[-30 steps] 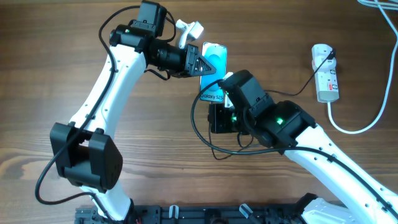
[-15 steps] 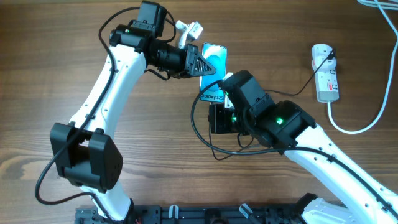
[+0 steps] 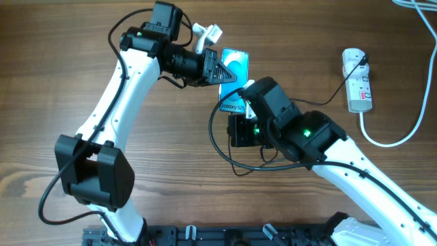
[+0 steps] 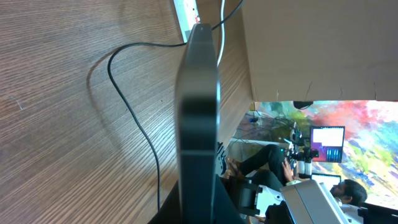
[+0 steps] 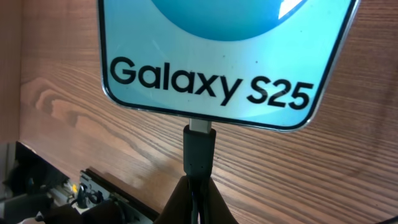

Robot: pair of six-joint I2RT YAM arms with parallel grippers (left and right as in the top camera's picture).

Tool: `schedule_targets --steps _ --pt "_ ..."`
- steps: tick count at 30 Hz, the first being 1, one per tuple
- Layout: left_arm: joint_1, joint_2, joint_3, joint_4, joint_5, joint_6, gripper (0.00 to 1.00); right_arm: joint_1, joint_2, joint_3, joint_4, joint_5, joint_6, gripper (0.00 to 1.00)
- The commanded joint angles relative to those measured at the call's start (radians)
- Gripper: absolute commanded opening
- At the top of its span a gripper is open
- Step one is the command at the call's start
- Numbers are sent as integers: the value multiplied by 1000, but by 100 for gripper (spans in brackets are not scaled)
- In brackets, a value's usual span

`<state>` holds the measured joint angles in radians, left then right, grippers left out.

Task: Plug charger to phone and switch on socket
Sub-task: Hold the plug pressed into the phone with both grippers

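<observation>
The phone (image 3: 233, 80) has a cyan screen and a white strip reading "Galaxy S25". My left gripper (image 3: 220, 70) is shut on the middle of its left edge and holds it off the table; the left wrist view shows the phone (image 4: 199, 118) edge-on between the jaws. My right gripper (image 5: 199, 186) is shut on the charger's dark connector (image 5: 199, 149), whose tip sits in the port on the phone's (image 5: 224, 56) bottom edge. The thin black charger cable (image 3: 225, 154) loops under the right arm and runs to the white socket strip (image 3: 358, 80) at the right.
The socket's thick white cord (image 3: 399, 133) curves off the table's right edge. The charger cable (image 4: 134, 118) lies across the wood in the left wrist view. A black rail (image 3: 205, 236) runs along the front edge.
</observation>
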<state>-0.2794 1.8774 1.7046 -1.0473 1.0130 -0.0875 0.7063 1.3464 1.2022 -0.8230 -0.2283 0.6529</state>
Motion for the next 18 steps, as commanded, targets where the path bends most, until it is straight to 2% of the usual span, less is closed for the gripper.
schedule_targets --steps 1,18 --pt "3 -29 14 -6 45 2 4 0 -4 24 19 3 -22 5" --pt "3 -29 14 -20 45 6 4 -1 -4 24 -2 52 2 4"
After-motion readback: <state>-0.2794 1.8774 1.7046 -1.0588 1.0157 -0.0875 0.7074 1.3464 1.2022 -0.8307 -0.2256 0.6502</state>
